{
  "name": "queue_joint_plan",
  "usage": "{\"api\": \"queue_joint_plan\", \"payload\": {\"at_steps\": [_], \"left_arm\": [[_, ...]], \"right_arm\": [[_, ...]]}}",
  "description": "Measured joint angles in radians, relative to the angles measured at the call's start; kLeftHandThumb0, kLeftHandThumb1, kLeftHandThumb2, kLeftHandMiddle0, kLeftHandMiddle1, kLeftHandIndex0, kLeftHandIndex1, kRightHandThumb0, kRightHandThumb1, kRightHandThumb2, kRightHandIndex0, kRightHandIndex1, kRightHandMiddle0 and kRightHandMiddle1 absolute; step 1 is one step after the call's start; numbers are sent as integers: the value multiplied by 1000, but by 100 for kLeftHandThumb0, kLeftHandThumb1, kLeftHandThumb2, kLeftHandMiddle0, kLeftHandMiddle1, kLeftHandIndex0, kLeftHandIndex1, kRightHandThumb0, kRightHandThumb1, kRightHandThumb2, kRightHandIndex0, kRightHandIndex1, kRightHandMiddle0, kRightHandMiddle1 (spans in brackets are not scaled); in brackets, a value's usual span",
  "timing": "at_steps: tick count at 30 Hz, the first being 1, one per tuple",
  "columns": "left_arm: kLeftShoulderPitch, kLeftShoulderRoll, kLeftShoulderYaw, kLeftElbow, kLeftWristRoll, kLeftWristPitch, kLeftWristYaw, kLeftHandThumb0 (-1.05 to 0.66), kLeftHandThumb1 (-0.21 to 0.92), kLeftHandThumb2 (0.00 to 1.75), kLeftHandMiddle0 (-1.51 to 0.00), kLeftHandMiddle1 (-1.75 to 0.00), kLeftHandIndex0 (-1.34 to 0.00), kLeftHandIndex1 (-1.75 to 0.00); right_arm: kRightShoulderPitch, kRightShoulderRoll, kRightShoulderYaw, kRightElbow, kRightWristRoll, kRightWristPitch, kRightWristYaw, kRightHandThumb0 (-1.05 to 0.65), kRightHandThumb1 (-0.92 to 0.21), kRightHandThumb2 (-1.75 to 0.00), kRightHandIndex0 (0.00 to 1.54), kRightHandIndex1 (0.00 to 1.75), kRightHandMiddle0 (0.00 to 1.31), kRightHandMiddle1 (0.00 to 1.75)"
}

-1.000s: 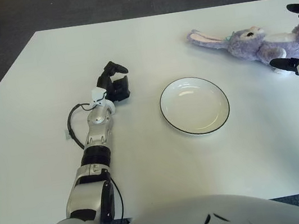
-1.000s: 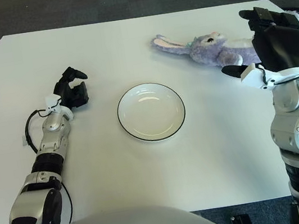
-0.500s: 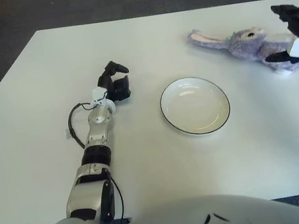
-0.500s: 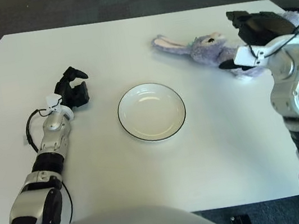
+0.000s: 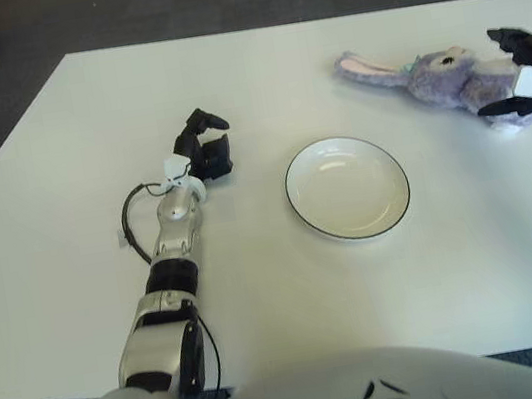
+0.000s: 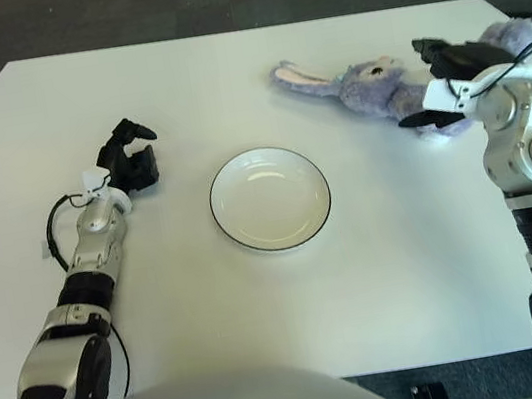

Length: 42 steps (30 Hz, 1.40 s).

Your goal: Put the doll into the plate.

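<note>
Two stereo views of white table; right eye view alone shows whole right forearm and wrist, cut off at frame edge in left eye view. Right hand at doll, black fingers spread over its body, still a little above plush; firm grip not discernible. Purple rabbit doll lying on its side, far right of table, ears toward centre, well apart from plate. Plate bare, near table centre. Left hand left of plate, fingers loosely curled, holding nothing
</note>
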Motion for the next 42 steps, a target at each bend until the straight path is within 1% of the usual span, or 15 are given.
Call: {"api": "queue_joint_plan", "payload": {"at_steps": [3,8,11,13,18,24,27,31,35,39,42], "left_arm": [[0,0,0,0,0,0,0,-42,50,108,-117,-175,-47,-175],[0,0,0,-1,0,-1,0,-42,50,108,-117,-175,-47,-175],[-1,-1,-1,-2,0,-1,0,-42,51,108,-117,-175,-46,-175],[-1,-1,-1,-2,-1,-1,0,-42,51,108,-117,-175,-46,-175],[-1,-2,-1,-1,-1,-1,0,-42,51,108,-117,-175,-46,-175],[1,0,-1,0,-1,-1,0,-42,50,108,-117,-175,-46,-175],[0,-1,-1,0,-1,-2,0,-42,50,108,-117,-175,-47,-175],[0,-1,-2,1,-1,-3,-1,-42,50,108,-118,-175,-47,-175],[-1,-1,-2,1,-1,-4,-2,-42,50,108,-117,-175,-47,-175],[-1,-1,-2,1,-1,-4,-2,-42,50,108,-117,-175,-47,-175],[-1,0,-3,0,-1,-4,-2,-42,50,108,-117,-175,-47,-175]], "right_arm": [[-30,-9,25,67,3,-52,-25,-100,-69,-34,0,0,0,0],[-60,-11,33,112,33,-101,-43,-99,-67,-35,0,0,0,0],[-68,-11,34,115,47,-103,-43,-97,-61,-43,0,0,0,0],[-72,-10,36,115,53,-99,-42,-97,-59,-47,2,1,0,0],[-78,-3,51,119,54,-84,-44,-96,-56,-50,1,0,0,0],[-115,29,104,232,48,-108,-103,-97,-55,-51,0,0,0,0],[-126,33,129,283,44,-129,-124,-96,-55,-52,0,0,0,0],[-164,33,165,362,28,-156,-161,-94,-52,-57,2,1,0,0],[-195,33,190,409,17,-167,-190,-92,-51,-59,5,2,1,1],[-211,34,213,443,5,-171,-215,-88,-47,-65,8,3,0,6],[-220,38,225,465,5,-168,-224,-81,-42,-70,11,5,0,12]]}}
